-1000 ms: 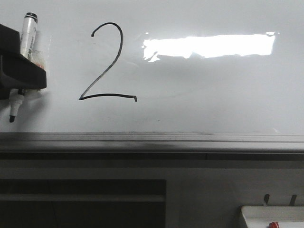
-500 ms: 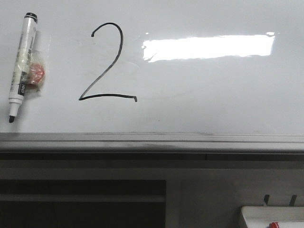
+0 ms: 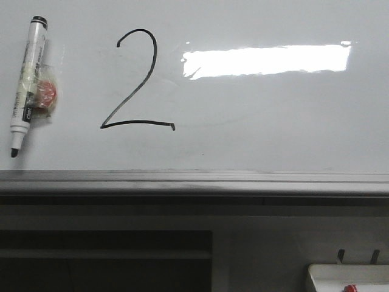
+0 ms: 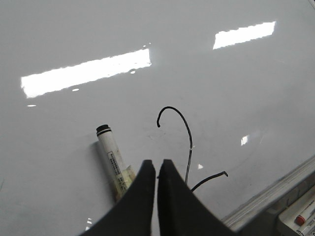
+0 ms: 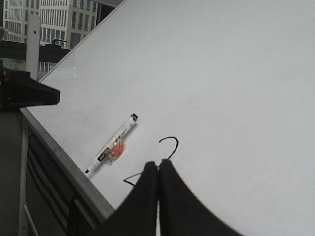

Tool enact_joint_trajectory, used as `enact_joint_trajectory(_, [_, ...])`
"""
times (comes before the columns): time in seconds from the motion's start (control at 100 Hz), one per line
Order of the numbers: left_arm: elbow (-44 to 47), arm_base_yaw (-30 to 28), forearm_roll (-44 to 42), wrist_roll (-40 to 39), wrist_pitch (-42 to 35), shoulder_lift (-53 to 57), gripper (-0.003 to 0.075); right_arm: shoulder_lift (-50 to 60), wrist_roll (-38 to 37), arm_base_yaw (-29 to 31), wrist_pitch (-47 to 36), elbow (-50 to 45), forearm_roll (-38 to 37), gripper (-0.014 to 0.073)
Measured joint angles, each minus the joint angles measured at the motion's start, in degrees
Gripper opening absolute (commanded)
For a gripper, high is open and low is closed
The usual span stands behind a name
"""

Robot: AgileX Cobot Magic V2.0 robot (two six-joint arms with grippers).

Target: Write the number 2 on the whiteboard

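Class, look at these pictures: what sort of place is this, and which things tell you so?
Probably an office or lab in a city building: a whiteboard bearing the number 2, a marker lying on it, and high-rise buildings outside.

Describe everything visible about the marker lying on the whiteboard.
The marker has a white barrel with black printing, a black end cap and a bare dark tip, uncapped. It lies flat on the whiteboard, left of the number 2, tip toward the board's grey edge strip. A small red-and-clear piece is attached at mid-barrel. No gripper touches it; the left gripper hangs shut above.
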State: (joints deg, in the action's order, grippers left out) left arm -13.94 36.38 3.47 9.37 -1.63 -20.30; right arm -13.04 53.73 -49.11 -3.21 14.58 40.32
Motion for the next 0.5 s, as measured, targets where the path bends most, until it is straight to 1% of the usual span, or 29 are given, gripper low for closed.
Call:
enact_joint_trajectory(0.2, [0.0,0.0,-0.14,0.0,0.02,0.13,-0.002,0.99,0.0,0.0,-0.09,-3.52,0.0,-0.0052])
enact_joint_trajectory(0.5, [0.13,0.0,-0.14,0.0,0.12,0.13,-0.002,0.99,0.0,0.0,-0.21,-4.03,0.0,-0.0052])
